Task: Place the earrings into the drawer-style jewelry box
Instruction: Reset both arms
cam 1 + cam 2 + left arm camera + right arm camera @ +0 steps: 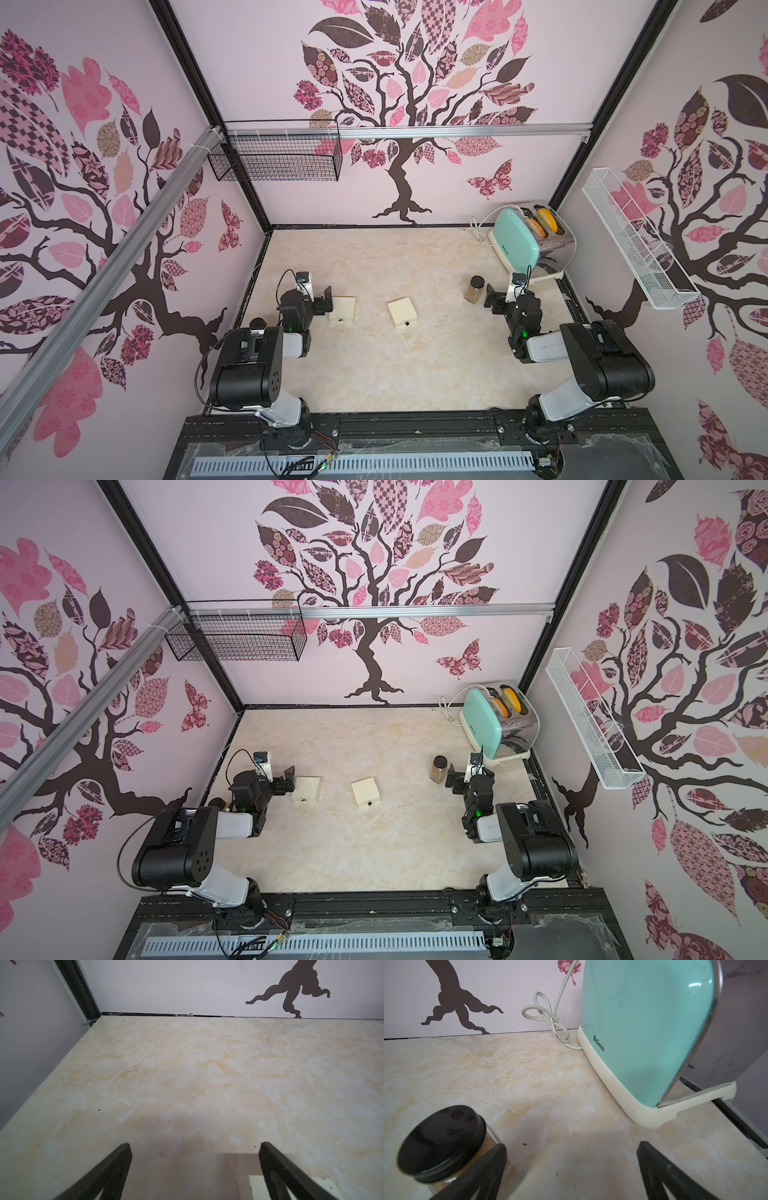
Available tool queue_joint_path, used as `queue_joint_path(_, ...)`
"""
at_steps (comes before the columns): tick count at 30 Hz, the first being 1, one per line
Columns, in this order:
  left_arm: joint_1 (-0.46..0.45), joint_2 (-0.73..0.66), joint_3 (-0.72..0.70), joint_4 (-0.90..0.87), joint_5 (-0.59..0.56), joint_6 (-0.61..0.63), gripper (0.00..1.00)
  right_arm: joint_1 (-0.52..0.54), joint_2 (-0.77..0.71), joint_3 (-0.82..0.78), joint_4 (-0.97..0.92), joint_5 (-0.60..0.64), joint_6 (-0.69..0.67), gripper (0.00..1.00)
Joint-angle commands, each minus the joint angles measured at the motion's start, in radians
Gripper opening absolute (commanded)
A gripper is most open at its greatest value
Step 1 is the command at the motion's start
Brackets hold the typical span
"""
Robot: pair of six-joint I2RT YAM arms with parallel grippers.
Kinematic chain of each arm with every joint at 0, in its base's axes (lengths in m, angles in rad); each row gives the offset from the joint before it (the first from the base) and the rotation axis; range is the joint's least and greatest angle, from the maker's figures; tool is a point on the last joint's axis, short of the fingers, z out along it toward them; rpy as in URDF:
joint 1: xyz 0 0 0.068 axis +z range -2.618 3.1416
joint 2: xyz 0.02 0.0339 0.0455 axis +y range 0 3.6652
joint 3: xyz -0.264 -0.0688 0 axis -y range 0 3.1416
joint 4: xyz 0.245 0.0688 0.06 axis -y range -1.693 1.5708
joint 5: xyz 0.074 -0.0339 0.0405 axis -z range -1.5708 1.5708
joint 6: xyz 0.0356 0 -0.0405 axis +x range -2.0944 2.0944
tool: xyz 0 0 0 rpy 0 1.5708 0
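You are looking down on a marbled table (pixel 374 374) with one arm standing at each side. Your left gripper (pixel 330 301) is hanging with its fingers spread wide apart and gripping nothing, just beside the left box (pixel 342 309), a flat cream square. In the left wrist view the fingers (pixel 122 1157) are framing bare table, with a corner of that box showing by one finger. The middle box (pixel 402 313), also cream and with a small dark pull on its near edge, is lying near the table's centre. Your right gripper (pixel 571 1145) is likewise standing spread apart and empty, next to a dark-lidded jar (pixel 442 1140), with a mint toaster (pixel 643 1032) beyond. The earrings are too small to make out in any view.
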Motion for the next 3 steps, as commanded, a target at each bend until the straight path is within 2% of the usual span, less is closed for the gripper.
queue_joint_path(1,0.004,0.007,0.014,0.013,-0.010,-0.011,0.98,-0.003,-0.005,0.015,-0.015,-0.008,-0.001,0.99)
queue_joint_path(3,0.003,0.000,0.011,0.009,-0.010,-0.011,0.98,-0.007,-0.017,-0.001,0.005,-0.010,0.002,0.99)
